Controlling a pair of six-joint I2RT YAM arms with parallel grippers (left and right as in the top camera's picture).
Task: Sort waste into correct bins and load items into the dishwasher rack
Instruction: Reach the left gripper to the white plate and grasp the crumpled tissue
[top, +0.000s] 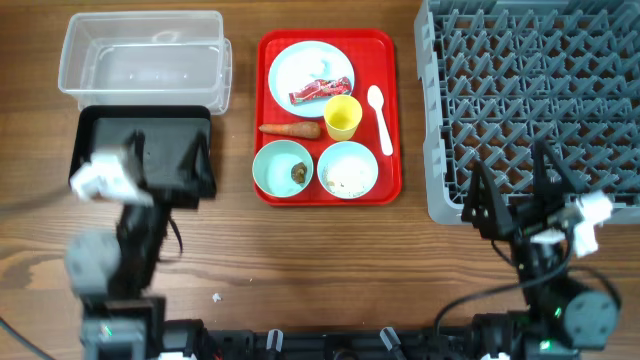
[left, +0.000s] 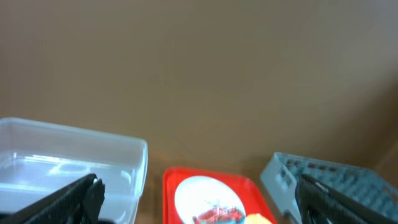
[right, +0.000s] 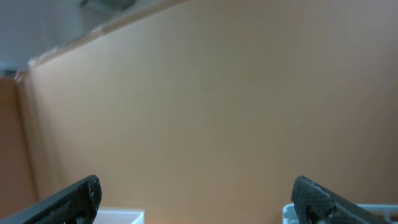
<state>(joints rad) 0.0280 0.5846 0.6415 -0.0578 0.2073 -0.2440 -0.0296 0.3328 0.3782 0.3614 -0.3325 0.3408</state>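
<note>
On the red serving tray lie a pale blue plate (top: 313, 70) with a red-and-white wrapper (top: 322, 92), a yellow cup (top: 342, 117), a white spoon (top: 380, 120), an orange carrot (top: 291, 129) and two small bowls (top: 282, 168) (top: 347, 169) holding food scraps and rice. A tiny white speck (top: 216, 297) lies on the table in front. The clear tub (top: 140, 55) and the black tray (top: 100, 135) are at the left. My left gripper (top: 168, 160) hangs open over the black tray. My right gripper (top: 512, 185) is open at the front-left corner of the grey rack (top: 535, 90). Both are empty.
The red serving tray (top: 268, 100) lies between the bins and the rack. The left wrist view shows the tub (left: 74, 162), the plate (left: 205, 193) and the rack corner (left: 323, 180) ahead of my open left gripper (left: 199, 183). The right gripper (right: 196, 182) faces a brown wall.
</note>
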